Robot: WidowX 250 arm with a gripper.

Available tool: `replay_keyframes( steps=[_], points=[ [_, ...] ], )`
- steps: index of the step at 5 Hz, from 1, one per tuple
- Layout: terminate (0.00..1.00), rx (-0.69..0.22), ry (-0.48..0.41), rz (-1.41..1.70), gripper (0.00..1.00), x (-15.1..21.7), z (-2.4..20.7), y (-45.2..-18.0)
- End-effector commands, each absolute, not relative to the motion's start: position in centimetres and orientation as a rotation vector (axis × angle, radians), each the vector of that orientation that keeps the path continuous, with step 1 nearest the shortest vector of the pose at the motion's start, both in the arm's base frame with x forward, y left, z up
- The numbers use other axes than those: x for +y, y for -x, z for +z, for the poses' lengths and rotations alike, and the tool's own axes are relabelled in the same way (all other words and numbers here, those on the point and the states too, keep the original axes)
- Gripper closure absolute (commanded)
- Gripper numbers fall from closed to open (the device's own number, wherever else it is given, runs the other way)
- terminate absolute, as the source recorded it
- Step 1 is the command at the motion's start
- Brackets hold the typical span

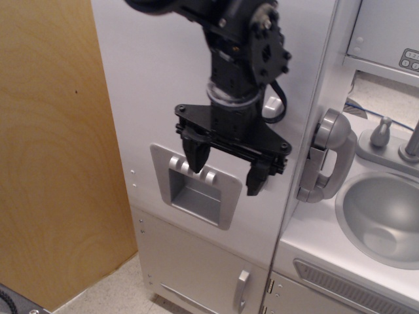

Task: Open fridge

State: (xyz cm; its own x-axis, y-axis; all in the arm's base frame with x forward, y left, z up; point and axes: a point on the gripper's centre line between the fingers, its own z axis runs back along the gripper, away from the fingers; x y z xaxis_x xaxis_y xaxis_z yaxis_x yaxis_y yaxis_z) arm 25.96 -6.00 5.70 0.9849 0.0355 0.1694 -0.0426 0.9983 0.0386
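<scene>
Against the tall silver fridge (163, 78) at centre frame, door closed, black tool (226, 167) with fingers spread wide, one fingertip over the dispenser panel (193, 190), the other covering the door handle, grey phone handset (327, 157) and sink (383, 216) to the right

The claw (226, 167) hides most of the fridge (157, 85) handle (only its top shows).

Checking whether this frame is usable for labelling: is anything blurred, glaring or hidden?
In observation.image, the tool is sharp, with no motion smear; the fridge door shows soft, even sheen rather than hard glare; the arm hides most of the door handle, so only its top shows.
</scene>
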Motion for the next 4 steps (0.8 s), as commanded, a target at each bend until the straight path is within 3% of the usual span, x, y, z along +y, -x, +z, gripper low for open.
replay_keyframes(
  steps=[1, 4],
  points=[
    [0.00, -0.267, -0.008, 0.148, 0.00, -6.0, 4.5, -28.5],
    [0.00, -0.359, 0.000, 0.161, 0.00, -7.0, 4.4, -31.9]
  ],
)
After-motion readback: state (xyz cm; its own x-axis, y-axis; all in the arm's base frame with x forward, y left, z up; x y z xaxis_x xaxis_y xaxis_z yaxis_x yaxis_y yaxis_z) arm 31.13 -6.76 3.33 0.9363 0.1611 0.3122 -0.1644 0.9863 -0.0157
